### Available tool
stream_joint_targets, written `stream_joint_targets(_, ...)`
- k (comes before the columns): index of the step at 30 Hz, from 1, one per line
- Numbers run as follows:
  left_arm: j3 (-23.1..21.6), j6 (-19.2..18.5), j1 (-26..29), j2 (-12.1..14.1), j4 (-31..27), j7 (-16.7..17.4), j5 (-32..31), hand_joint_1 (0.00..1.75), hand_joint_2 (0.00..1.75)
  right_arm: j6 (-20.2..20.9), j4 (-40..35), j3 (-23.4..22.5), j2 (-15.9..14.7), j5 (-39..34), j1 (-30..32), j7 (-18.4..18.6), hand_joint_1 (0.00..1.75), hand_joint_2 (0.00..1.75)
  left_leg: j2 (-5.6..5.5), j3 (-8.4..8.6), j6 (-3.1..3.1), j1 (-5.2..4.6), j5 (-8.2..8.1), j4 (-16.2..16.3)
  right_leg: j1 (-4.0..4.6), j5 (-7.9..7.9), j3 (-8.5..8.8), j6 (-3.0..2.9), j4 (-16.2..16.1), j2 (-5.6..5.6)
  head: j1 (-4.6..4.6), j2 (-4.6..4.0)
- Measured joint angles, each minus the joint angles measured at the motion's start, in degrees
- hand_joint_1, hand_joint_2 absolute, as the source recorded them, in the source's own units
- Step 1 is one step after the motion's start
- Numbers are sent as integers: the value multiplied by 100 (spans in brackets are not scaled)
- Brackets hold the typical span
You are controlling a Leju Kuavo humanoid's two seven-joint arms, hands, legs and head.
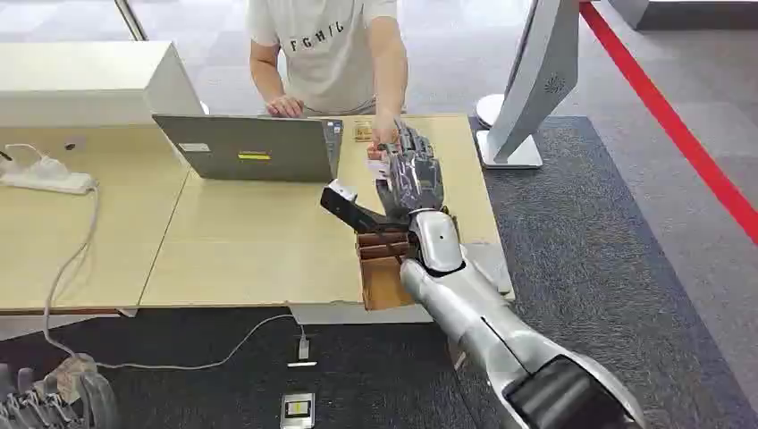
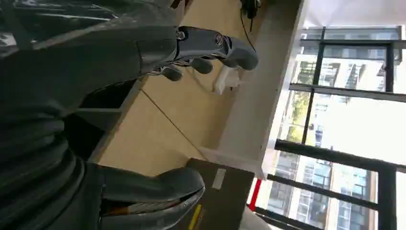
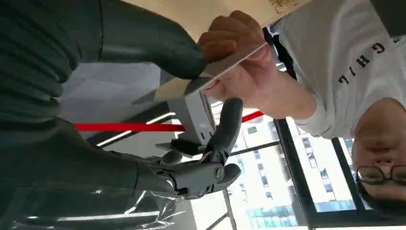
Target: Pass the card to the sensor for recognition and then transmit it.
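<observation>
The right hand [image 1: 413, 174] is reaching out over the far right part of the wooden table [image 1: 250, 241], toward a person [image 1: 326, 49] standing at the far side. In the right wrist view the card [image 3: 206, 76] is at the right hand's thick thumb, with the other fingers [image 3: 229, 125] standing apart from it. The person's hand [image 3: 244, 62] is gripping the same card at its opposite end, and only the person is holding it above the table. In the head view the card is mostly hidden behind the right hand.

The person's other hand is resting at an open grey laptop [image 1: 246, 147] on the far middle of the table. A black scanner-like device [image 1: 353, 207] is sitting just left of the right wrist, beside a small brown box [image 1: 383, 268] at the near table edge. A white power strip [image 1: 46, 174] is lying at the far left.

The left hand [image 2: 206, 48] is hanging low at the near left, fingers spread and holding nothing.
</observation>
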Motion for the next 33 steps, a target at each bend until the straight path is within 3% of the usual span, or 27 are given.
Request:
stream_joint_targets(10, 24, 0, -4, -9, 22, 0, 216, 0, 175, 7, 151, 0, -46, 164, -81, 286, 175, 175, 1, 2, 0, 0, 0, 0, 0, 0, -1, -1, 0, 0, -2, 0)
stream_joint_targets(18, 28, 0, -8, -9, 22, 0, 273, 0, 175, -33, 227, -4, -109, 170, -85, 277, 175, 175, 2, 3, 0, 0, 0, 0, 0, 3, -1, -3, 0, 0, -2, 0)
stream_joint_targets(27, 28, 0, -1, -37, 37, 0, 70, 0, 175, -464, 225, -50, -127, -129, -85, -134, 175, 175, 2, 2, 0, 0, 0, 0, 0, 3, -1, -3, 0, 0, -2, 0)
stream_joint_targets(33, 28, 0, 22, -68, 105, 0, -26, 0, 175, -730, 13, -210, -216, -674, -82, -632, 175, 175, 3, 4, 0, -1, 0, 2, -1, 3, -2, -3, -1, 0, -2, 0)
